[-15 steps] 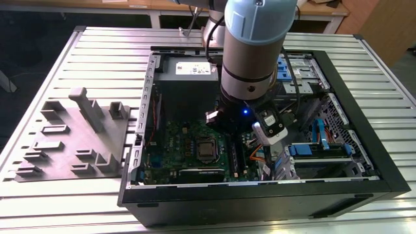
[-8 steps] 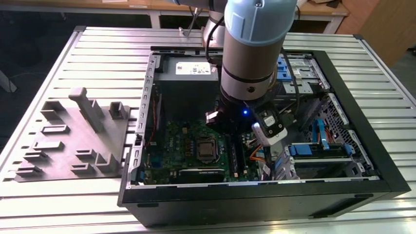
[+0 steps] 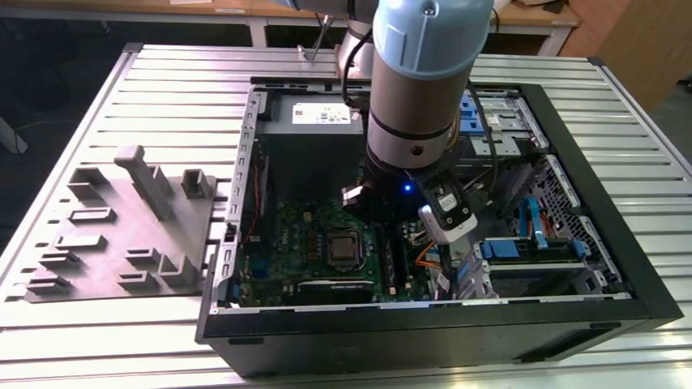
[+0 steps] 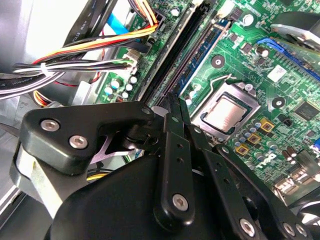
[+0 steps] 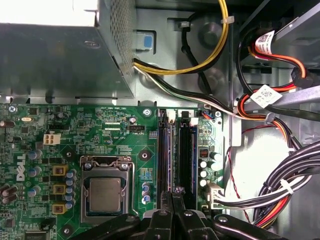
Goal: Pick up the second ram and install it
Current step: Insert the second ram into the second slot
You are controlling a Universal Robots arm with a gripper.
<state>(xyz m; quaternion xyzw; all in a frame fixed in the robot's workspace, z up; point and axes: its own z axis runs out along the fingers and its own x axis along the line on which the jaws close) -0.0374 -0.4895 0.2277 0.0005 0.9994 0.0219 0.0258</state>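
Observation:
My gripper (image 5: 175, 192) is down inside the open computer case (image 3: 605, 243), over the green motherboard (image 5: 100, 125). Its two black fingers (image 4: 172, 107) are pressed together, shut, with nothing visible between them. The tips hover at the near end of two long black memory slots (image 5: 168, 150) that run side by side next to the silver CPU (image 5: 105, 195). I cannot tell the second ram apart from the slots; a dark strip fills the slot (image 4: 172, 50) farther from the CPU. In the exterior view the gripper shows below the arm (image 3: 416, 97).
A grey holder fixture (image 3: 130, 235) lies on the slatted table at the exterior view's left. The silver power supply (image 5: 55, 50) sits beyond the board. Bundles of coloured cables (image 5: 280, 185) crowd the side of the slots away from the CPU. Drive bays (image 3: 530, 243) fill the exterior view's right.

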